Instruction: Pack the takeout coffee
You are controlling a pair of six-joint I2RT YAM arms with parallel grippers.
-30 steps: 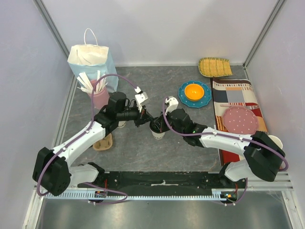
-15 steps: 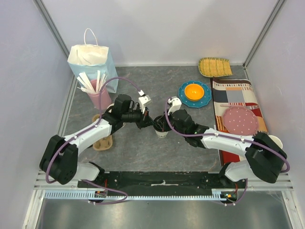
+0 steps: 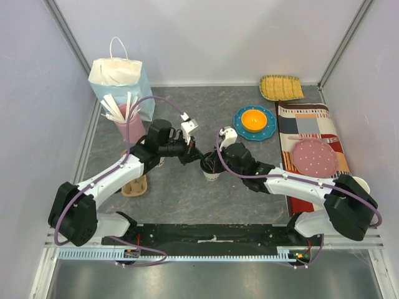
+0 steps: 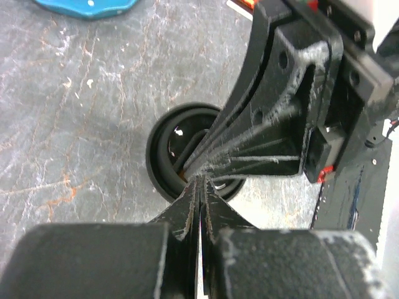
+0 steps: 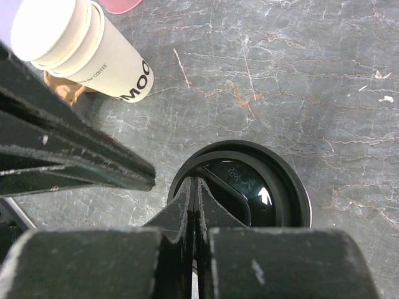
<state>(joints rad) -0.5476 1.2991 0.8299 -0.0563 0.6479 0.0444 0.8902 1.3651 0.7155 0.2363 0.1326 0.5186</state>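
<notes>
The takeout coffee [image 3: 211,169], a white paper cup with a black lid, stands upright mid-table. In the right wrist view my right gripper [image 5: 195,184] is shut, its tips on the left part of the black lid [image 5: 268,193]. In the left wrist view my left gripper [image 4: 199,180] is shut, its tips at the near rim of the lid [image 4: 163,156], meeting the right gripper's fingers [image 4: 274,124]. In the top view the left gripper [image 3: 192,155] is at the left edge of the cup and the right gripper [image 3: 213,163] is over it. Neither grips the cup.
A white-and-blue paper bag [image 3: 118,78] stands back left, with a pink cup of white sticks [image 3: 129,126] before it. Stacked lidless cups [image 5: 81,50] and a brown cardboard carrier [image 3: 134,185] are left of the coffee. A blue plate with an orange bowl [image 3: 254,121] and a placemat with a pink plate [image 3: 315,156] are on the right.
The cup and both grippers shifted slightly right and back about a second ago. Both grippers stayed shut at the lid, and little has moved since.
</notes>
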